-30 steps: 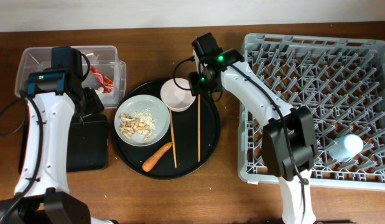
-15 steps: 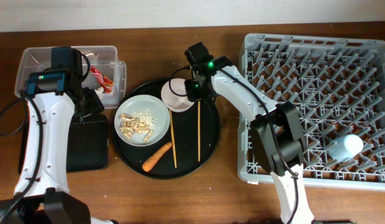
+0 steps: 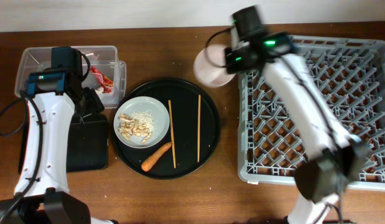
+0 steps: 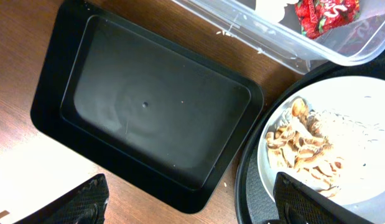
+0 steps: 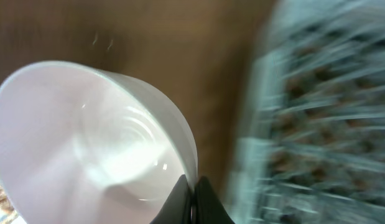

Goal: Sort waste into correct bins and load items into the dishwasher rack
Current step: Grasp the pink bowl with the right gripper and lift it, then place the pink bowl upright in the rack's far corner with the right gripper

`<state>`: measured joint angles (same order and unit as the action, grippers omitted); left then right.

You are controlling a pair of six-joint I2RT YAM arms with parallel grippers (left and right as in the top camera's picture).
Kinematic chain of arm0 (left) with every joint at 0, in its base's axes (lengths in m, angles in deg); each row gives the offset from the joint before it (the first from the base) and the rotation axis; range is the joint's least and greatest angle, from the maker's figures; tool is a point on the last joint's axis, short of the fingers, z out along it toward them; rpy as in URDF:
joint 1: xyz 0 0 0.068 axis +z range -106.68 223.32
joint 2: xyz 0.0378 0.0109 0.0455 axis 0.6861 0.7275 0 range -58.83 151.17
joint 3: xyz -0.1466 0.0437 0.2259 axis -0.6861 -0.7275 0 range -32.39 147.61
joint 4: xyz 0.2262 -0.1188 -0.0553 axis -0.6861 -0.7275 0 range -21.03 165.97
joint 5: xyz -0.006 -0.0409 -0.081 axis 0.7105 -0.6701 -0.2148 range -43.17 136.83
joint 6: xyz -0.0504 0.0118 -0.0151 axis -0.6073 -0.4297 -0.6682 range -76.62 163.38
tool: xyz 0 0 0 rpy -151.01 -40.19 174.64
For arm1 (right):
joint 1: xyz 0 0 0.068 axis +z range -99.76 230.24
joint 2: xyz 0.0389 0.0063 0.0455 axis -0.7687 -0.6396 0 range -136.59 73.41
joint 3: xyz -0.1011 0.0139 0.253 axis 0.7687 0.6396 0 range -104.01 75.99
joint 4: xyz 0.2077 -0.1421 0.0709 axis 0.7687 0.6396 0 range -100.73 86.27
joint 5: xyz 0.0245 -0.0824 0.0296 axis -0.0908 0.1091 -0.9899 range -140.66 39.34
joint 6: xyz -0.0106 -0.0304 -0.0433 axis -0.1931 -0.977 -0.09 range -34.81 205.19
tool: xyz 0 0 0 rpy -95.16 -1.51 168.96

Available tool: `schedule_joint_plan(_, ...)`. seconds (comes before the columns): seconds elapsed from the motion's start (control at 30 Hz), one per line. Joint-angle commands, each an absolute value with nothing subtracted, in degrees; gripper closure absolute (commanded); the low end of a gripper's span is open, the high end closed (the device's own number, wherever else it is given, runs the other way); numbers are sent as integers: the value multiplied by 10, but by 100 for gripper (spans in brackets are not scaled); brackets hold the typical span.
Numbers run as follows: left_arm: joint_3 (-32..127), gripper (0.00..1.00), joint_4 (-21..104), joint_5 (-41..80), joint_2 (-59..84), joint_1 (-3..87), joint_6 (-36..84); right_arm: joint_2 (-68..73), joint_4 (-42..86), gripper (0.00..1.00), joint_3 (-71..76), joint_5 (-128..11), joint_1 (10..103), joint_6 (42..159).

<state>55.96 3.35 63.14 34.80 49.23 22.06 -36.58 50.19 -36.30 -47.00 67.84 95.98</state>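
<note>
Bowl: the white bowl (image 3: 212, 65) is held off the table (image 3: 180, 50), tilted a little. Its white hollow faces the overhead camera and the right wrist camera. It is blurred only in the overhead view.
Bowl's place: in the air between the round black tray (image 3: 208, 149) and the left edge of the rack (image 3: 316, 106), just beside the rack.
Right jaws: pinched almost shut on the bowl's rim, the dark tips meeting at the rim's lower edge in the wrist view.
Left jaws: spread wide and gripping nothing, over the shallow black rectangular tray (image 4: 155, 112). One finger (image 4: 74, 202) shows at each lower corner of the wrist view.
Chopsticks: two chopsticks (image 3: 199, 127) lie on the round tray, roughly parallel and apart, their long axes running near to far.
Carrot: the carrot (image 3: 157, 157) lies slantwise on the round tray, its far end at the left chopstick.
Plate: the grey plate (image 3: 156, 112) sits on the round tray's left side and carries beige crumbs (image 3: 137, 126).
Tub: the clear tub (image 3: 37, 62) holds a red wrapper (image 3: 100, 79).
</note>
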Motion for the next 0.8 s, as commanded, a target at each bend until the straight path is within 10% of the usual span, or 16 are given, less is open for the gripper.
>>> schedule_joint_plan(0.0,562,16,35,631,337,494,211,-276,525,96,-376,-277,631,924)
schedule_joint_plan(0.77,562,15,41,621,337,494,211,-471,458,96,-370,246,367,978)
